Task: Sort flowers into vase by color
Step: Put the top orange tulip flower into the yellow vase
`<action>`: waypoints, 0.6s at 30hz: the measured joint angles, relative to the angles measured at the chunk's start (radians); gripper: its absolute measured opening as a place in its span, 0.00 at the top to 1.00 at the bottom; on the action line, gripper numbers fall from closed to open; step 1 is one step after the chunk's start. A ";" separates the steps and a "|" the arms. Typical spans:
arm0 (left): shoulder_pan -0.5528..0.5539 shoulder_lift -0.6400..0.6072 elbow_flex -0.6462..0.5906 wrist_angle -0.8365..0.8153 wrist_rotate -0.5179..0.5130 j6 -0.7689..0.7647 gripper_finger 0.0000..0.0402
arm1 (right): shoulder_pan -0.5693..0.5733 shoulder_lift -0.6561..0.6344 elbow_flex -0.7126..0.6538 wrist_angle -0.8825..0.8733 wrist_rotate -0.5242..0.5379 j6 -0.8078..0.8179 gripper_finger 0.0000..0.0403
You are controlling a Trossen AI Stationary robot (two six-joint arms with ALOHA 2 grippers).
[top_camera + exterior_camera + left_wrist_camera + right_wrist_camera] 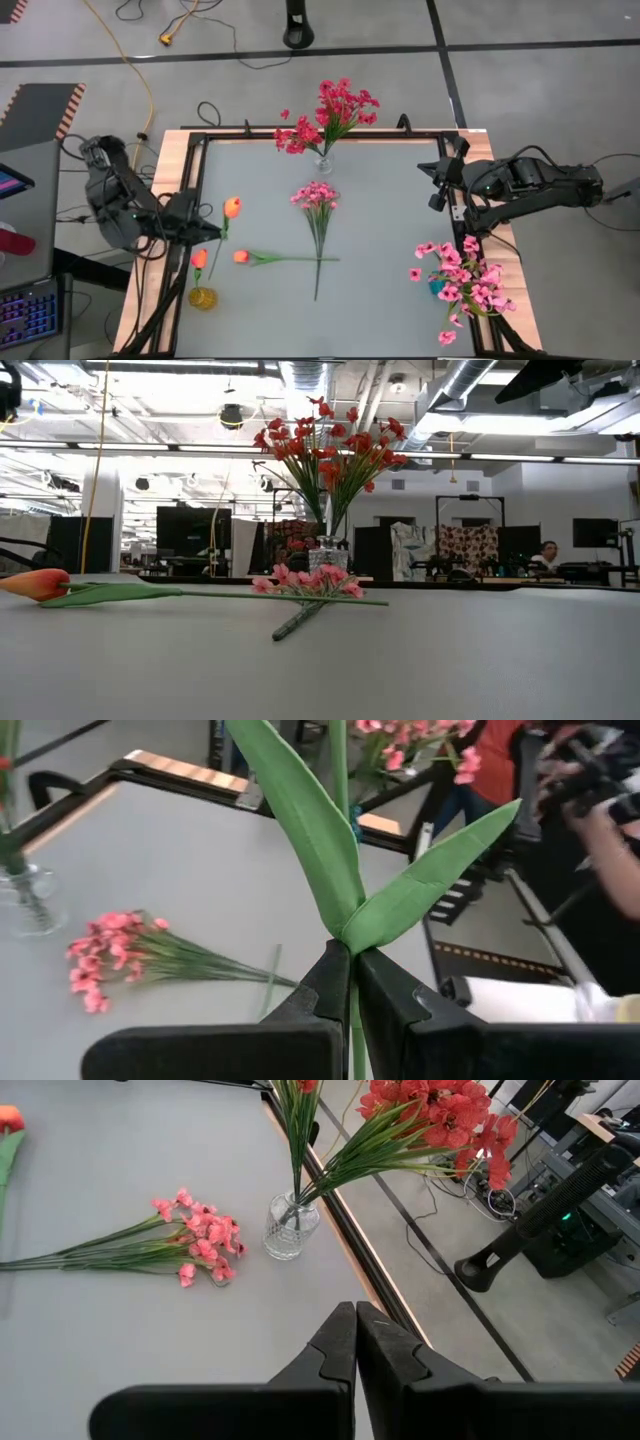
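Orange tulip bud on a thin green stem is pinched at its stem by the left gripper, above the table's left side (2 leaves fan out just past the fingertips). Right gripper waits clenched, empty, at the right edge.

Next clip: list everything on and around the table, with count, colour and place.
Red flowers: one bunch, in clear glass vase, far edge.
Pink spray: one, lying mid-table.
Pink flowers: one bunch, in a vase, near right corner.
Orange tulips: three; one lying flat, one in yellow vase near left edge, one held.
Keyboard: one, left of table.
Left gripper: jaws shut on the tulip stem.
Right gripper: jaws shut, empty, above the table near its far right corner.
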 joint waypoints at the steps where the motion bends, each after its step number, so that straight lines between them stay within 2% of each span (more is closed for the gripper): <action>1: -0.013 0.000 0.000 0.002 -0.005 -0.002 1.00 | 0.000 0.000 0.000 0.000 0.000 0.000 0.91; 10: -0.102 0.022 0.000 0.027 -0.016 0.029 1.00 | 0.000 0.000 0.000 0.000 0.000 0.000 0.91; 18: -0.148 0.046 0.000 0.047 0.081 0.056 1.00 | 0.000 0.000 0.000 0.000 0.000 0.000 0.91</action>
